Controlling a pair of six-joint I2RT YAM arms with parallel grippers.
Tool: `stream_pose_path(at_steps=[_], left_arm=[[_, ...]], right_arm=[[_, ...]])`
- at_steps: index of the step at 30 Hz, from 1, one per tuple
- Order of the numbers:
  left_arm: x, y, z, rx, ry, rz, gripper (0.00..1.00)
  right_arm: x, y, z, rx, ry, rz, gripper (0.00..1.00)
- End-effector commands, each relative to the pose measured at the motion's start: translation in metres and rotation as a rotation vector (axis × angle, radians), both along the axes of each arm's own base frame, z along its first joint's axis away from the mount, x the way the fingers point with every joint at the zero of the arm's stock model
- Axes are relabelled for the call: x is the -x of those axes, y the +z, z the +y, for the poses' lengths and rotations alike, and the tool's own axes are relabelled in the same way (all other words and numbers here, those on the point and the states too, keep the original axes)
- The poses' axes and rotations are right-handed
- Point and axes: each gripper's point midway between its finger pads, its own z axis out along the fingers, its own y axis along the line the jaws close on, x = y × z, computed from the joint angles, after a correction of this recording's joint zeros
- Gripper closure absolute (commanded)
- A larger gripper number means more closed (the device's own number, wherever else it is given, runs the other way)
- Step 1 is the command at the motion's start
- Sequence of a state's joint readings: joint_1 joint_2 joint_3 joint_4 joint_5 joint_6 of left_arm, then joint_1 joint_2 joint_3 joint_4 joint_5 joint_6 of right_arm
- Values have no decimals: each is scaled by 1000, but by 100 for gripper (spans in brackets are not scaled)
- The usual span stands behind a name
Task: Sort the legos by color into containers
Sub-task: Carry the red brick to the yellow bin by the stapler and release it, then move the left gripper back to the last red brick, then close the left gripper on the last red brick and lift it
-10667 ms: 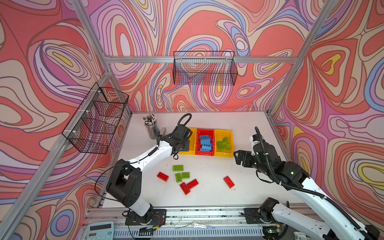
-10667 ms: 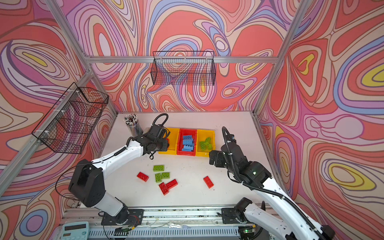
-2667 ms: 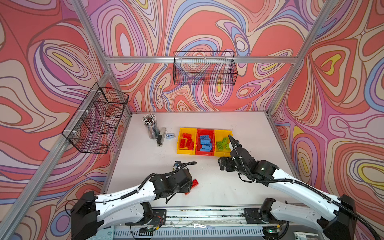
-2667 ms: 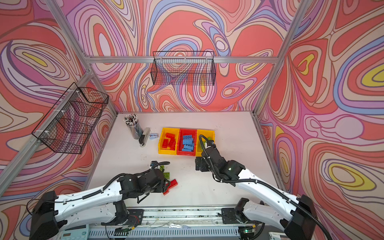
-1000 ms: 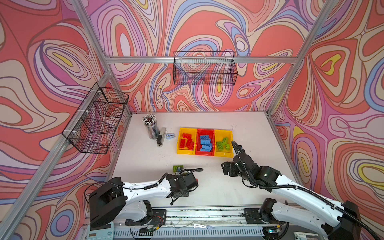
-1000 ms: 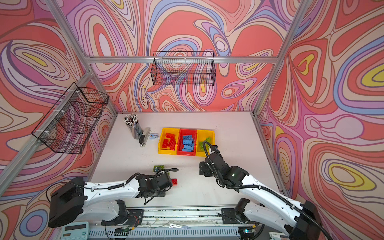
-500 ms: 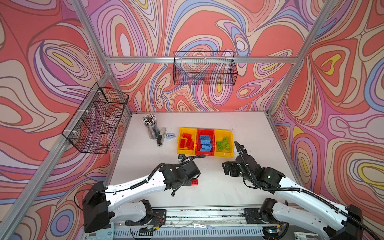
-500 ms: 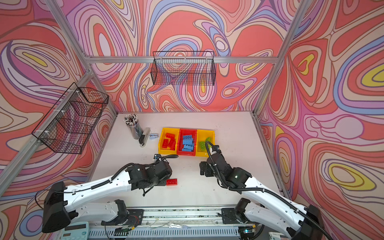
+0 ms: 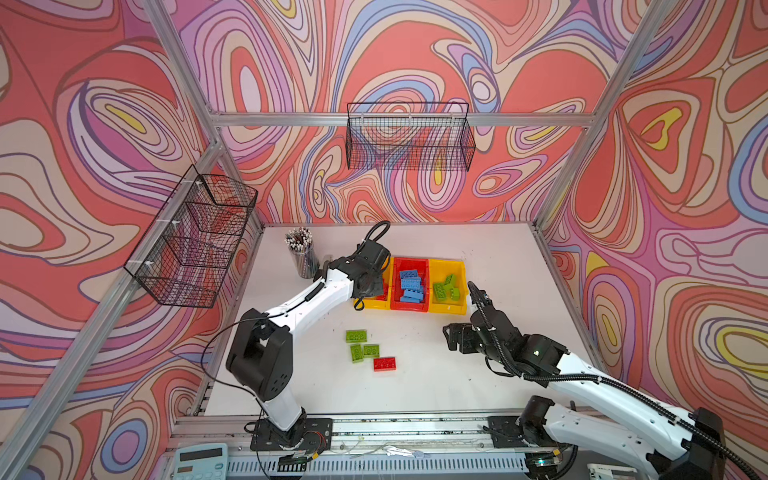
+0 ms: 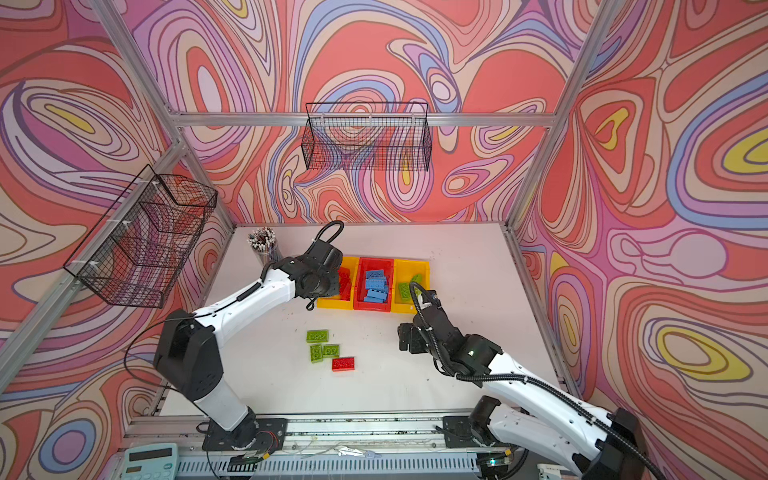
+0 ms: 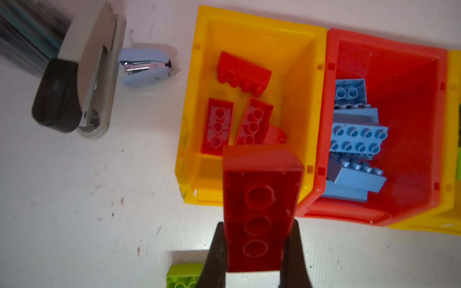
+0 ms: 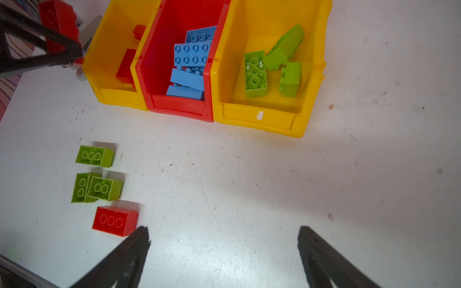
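Left jaws pinching red studded plastic brick (image 11: pixel 260 199) near 6 o'clock rim of yellow open-top plastic bin (image 11: pixel 249 32). Carry toward 12 o'clock, centre, then release. Right jaws spread.

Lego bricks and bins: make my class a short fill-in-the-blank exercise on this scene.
1. The brick in the left gripper is ____.
2. The bricks in the red bin are all ____.
3. Near the loose red brick on the table lie ____ green bricks.
Missing words: red; blue; three.
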State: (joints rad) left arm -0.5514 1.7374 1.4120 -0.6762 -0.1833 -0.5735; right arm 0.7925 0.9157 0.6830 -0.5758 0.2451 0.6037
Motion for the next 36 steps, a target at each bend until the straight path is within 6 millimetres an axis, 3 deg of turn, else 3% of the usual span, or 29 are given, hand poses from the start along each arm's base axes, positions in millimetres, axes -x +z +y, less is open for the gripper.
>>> stream_pose_path(at_steps=[1, 5, 9, 11, 13, 17, 22, 27, 30, 36], left_arm=[[-28, -10, -11, -6, -67, 15, 92], [-54, -29, -11, -26, -67, 63, 88], [-56, -26, -14, -12, -79, 80, 49], [-49, -20, -13, 12, -79, 67, 37], [-40, -7, -10, 42, -72, 38, 32], [-4, 23, -6, 91, -74, -20, 29], [67, 40, -5, 97, -110, -62, 24], [141, 15, -2, 156, -82, -21, 21], [173, -5, -5, 210, -48, -5, 21], [199, -31, -13, 229, -29, 29, 21]], right_arm=[[-2, 3, 2, 7, 4, 1, 2], [-5, 9, 2, 19, -1, -7, 2], [-6, 12, 3, 18, -7, -7, 2], [-7, 11, 3, 17, -9, -6, 2], [-8, 9, 5, 20, -8, -3, 2], [-12, 0, 6, 47, -15, 5, 2], [-14, -6, 12, 38, -4, 18, 2], [-13, -2, 12, 21, -3, 9, 2], [-12, 0, 10, 17, -9, 2, 2], [-8, 3, 8, -6, -10, 0, 2]])
